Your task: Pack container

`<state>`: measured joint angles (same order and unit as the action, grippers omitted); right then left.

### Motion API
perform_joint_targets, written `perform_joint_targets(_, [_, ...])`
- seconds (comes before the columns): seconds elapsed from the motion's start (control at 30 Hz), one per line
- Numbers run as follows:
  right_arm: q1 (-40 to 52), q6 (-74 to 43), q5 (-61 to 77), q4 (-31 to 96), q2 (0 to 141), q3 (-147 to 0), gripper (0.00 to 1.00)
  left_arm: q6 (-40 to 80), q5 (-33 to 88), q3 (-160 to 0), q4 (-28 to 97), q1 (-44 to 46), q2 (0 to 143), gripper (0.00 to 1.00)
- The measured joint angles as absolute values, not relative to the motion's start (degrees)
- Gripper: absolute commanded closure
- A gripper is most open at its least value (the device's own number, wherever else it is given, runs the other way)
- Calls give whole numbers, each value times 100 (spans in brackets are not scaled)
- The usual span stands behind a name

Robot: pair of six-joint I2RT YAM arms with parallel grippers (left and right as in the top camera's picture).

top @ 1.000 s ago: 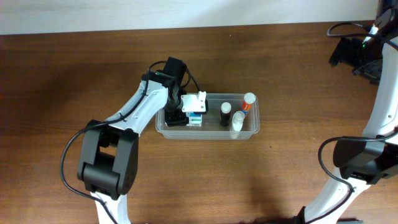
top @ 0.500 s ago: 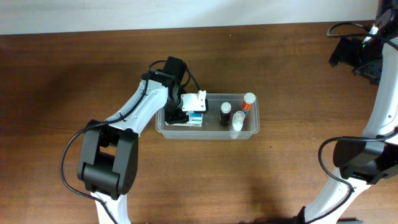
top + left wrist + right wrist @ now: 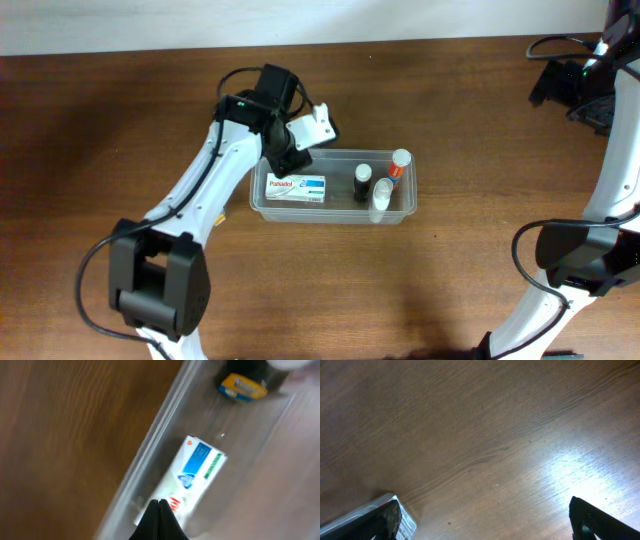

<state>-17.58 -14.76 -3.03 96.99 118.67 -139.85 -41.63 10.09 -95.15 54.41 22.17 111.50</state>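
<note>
The clear, shallow, round-cornered plastic tub (image 3: pixel 340 218) sits mid-bench (image 3: pixel 110 110) on the dark wooden top. A white and blue cardboard medicine box (image 3: pixel 296 187) lies flat in its left end, with a small black bottle (image 3: pixel 362 183) and an orange tube with a white cap (image 3: pixel 398 165) towards the right. The left hand (image 3: pixel 159 509) hangs over the tub's far left rim, fingers pinched together on nothing. The right hand (image 3: pixel 485 522) is spread wide at the far right corner, holding nothing. This placing step looks finished. A small yellow item shows on the bench beside the left arm, and the next move is probably lowering the left hand back into the tub.
</note>
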Motion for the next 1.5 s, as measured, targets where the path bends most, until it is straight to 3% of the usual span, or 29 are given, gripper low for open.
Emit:
perform_joint_targets(0.23, [-1761,-1479,-301,9699,11867,-13985,2,-1380,1011,-9522,5889,2226,11111,99])
perform_joint_targets(0.53, [-1761,-1481,-303,9697,11867,-13985,2,456,703,-9441,6080,2526,11111,99])
perform_joint_targets(0.9, [-1761,-1481,-303,9699,11867,-13985,2,1481,-49,-8777,5966,2864,11111,99])
perform_joint_targets(1.5, [-1758,-1481,-301,9699,11867,-13985,2,1658,-200,-8003,4958,2864,11111,99])
